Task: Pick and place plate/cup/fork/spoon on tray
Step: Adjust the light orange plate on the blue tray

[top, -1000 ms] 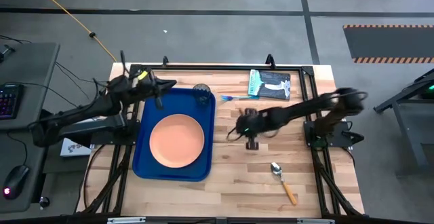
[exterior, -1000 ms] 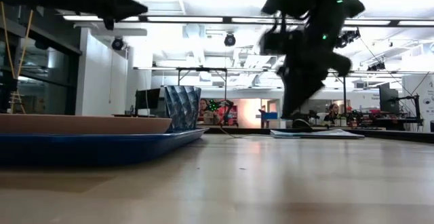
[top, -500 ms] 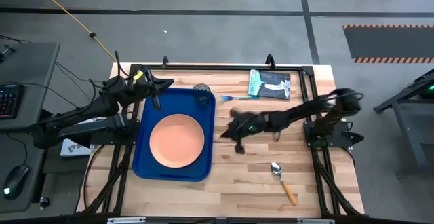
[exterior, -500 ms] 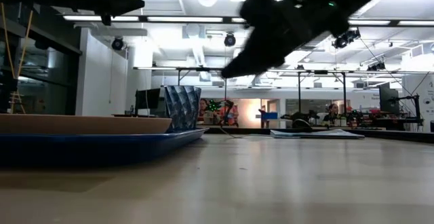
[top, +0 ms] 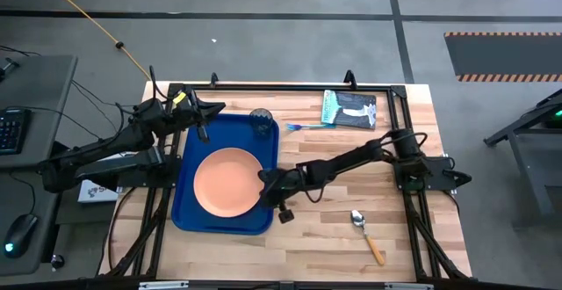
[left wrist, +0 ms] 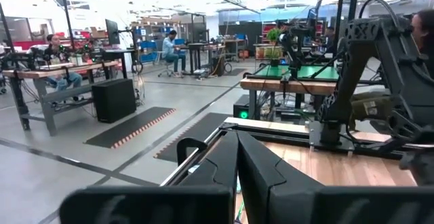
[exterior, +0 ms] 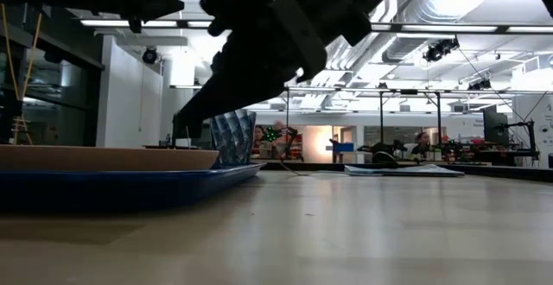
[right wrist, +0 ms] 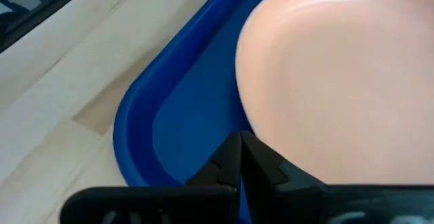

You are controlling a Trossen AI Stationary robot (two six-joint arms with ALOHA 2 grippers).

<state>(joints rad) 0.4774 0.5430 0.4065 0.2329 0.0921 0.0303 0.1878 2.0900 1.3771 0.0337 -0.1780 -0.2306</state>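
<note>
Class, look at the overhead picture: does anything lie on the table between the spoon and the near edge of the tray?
Nothing rests on the wood between the spoon and the tray. Only the right tool and its arm reach above part of that stretch.

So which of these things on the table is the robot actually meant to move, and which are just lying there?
Part of the job: tray, plate, cup, fork, spoon.

Just lying about: teal-and-black packet at the table's far edge.
</note>
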